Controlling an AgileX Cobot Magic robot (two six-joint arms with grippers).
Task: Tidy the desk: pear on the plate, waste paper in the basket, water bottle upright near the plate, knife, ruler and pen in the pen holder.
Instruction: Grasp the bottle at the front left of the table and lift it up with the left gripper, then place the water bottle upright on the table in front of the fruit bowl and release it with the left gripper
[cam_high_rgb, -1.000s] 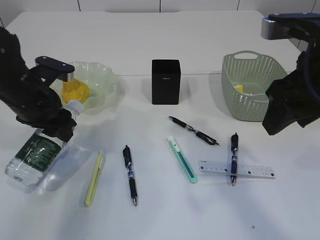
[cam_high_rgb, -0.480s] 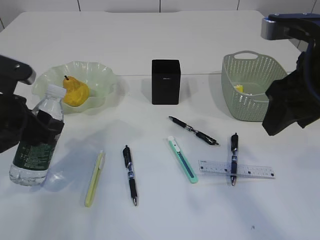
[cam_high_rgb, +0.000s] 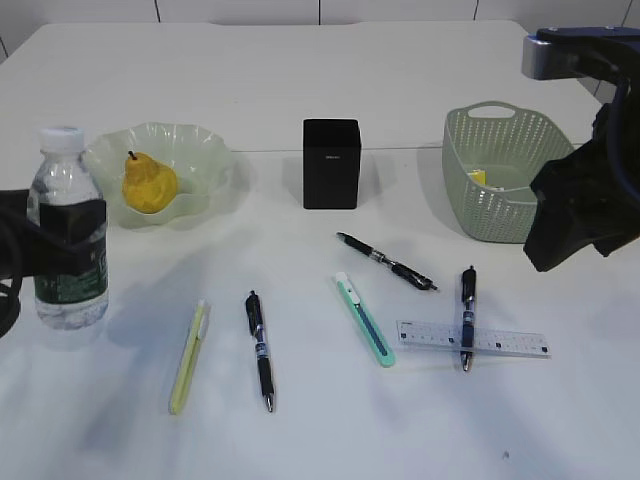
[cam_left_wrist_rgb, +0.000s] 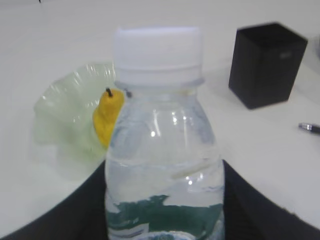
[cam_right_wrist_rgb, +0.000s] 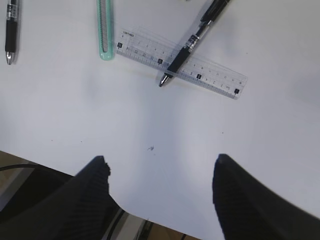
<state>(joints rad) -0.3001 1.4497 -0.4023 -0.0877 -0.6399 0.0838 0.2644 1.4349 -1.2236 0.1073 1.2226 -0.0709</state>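
Left gripper (cam_high_rgb: 62, 250) pinching water bottle (cam_high_rgb: 67, 235), standing upright just beside plate (cam_high_rgb: 205, 150); right gripper (cam_right_wrist_rgb: 160, 172) fingers spread, hovering empty.

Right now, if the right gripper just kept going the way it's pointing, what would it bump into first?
Probably the bare white table: the open right gripper points at an empty patch, just short of the clear ruler with a pen lying across it. Depth is uncertain.

Left gripper (cam_high_rgb: 40, 255) mostly cut off by exterior view's left edge; only dark jaw across water bottle (cam_high_rgb: 68, 232) label visible. Bottle base cropped in left wrist view. Pear (cam_left_wrist_rgb: 106, 116) half hidden behind bottle. Basket (cam_high_rgb: 505, 185) contents too small to identify. Right gripper (cam_right_wrist_rgb: 159, 185) fingertips only; body out of frame.
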